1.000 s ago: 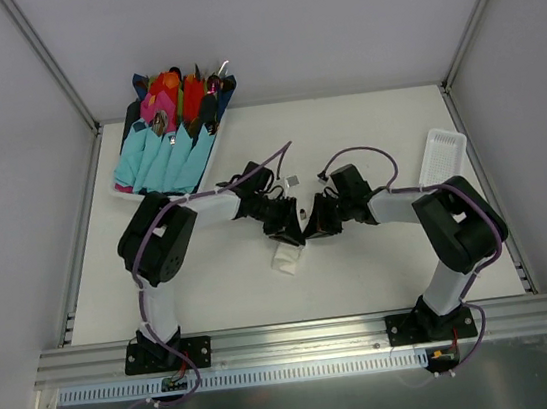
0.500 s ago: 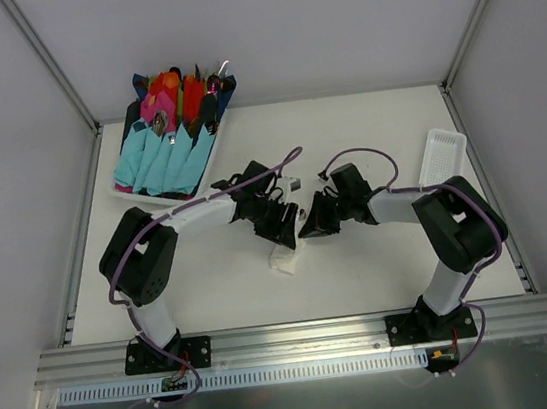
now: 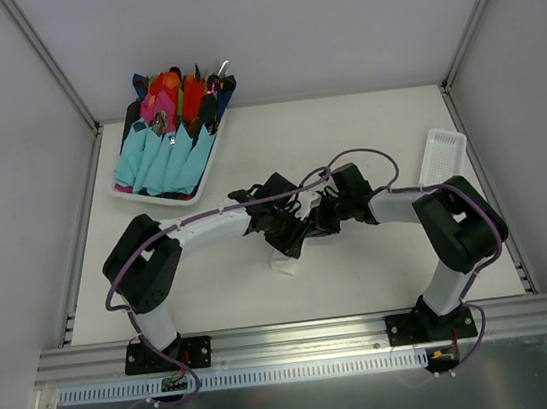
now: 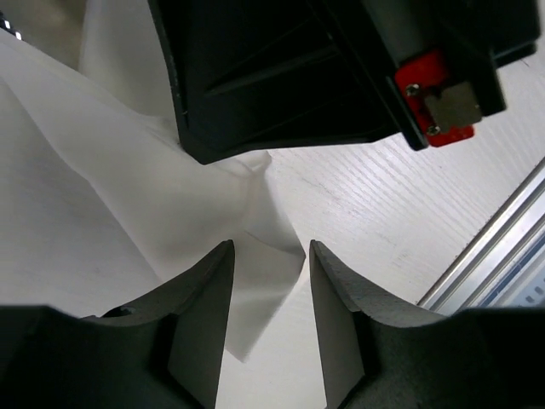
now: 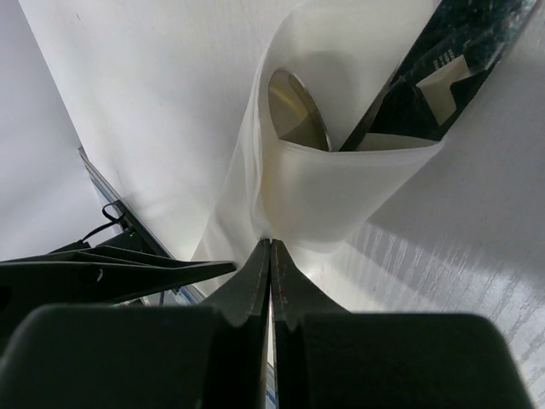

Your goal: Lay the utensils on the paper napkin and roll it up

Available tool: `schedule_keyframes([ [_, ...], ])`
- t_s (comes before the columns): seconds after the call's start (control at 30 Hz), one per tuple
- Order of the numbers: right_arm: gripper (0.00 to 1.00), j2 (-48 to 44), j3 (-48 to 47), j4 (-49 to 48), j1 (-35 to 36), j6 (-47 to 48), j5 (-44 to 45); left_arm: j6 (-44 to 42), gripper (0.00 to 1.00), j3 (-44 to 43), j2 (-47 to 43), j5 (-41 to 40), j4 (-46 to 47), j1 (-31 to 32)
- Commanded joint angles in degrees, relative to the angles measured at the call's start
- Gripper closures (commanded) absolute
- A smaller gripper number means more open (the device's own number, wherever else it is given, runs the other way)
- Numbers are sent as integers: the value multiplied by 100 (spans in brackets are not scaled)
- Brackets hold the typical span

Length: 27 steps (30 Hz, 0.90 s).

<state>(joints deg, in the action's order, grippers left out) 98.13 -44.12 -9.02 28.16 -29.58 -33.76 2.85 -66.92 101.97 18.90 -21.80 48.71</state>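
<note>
The white paper napkin (image 5: 341,183) is curled into a loose tube. A utensil's rounded end (image 5: 298,106) shows inside the tube. My right gripper (image 5: 271,243) is shut on a fold of the napkin at the tube's lower edge. My left gripper (image 4: 268,247) is open, with a loose napkin corner (image 4: 255,281) hanging between its fingers, untouched. In the top view both grippers, left (image 3: 290,241) and right (image 3: 315,227), meet over the table's middle. Only a small part of the napkin (image 3: 283,262) shows below them.
A tray of light-blue, pink and red napkin bundles (image 3: 167,148) stands at the back left. A white ribbed tray (image 3: 446,155) lies at the right edge. The right gripper's black body (image 4: 281,77) hangs close above the left fingers. A metal rail (image 3: 291,338) runs along the near edge.
My left arm has moved only a little, its gripper staying close to the right gripper. The napkin is more covered by the arms. The right arm has barely moved.
</note>
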Motion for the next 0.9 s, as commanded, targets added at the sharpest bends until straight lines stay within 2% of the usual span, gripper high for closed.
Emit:
schedule_keyframes([
  [0.0,100,-83,35,-162,-39,-47,-131,-180,61,-234,-125,-351,-70,16],
  [0.13,100,-66,26,-162,-48,-48,-166,-153,76,-313,-46,-422,-87,16],
  [0.17,99,-66,17,-162,-39,-39,-210,-136,86,-339,-29,-413,-79,16],
  [0.2,93,-74,17,-162,-48,-56,-228,-136,90,-357,-11,-387,-87,16],
  [0.3,85,-118,61,-162,-100,-74,-245,-118,100,-375,33,-290,-96,16],
  [0.4,85,-197,88,-171,-197,-65,-263,-83,100,-375,42,-159,-96,16],
  [0.5,74,-294,114,-162,-302,-83,-324,-74,100,-392,42,-35,-96,7],
  [0.57,74,-416,193,-162,-372,-56,-307,-66,100,-392,42,26,-96,7],
  [0.73,85,-698,439,-188,-698,14,-316,14,100,-392,16,202,-87,-89],
  [0.87,91,-690,492,-284,-716,5,-350,110,100,-410,-46,378,-96,-186],
])
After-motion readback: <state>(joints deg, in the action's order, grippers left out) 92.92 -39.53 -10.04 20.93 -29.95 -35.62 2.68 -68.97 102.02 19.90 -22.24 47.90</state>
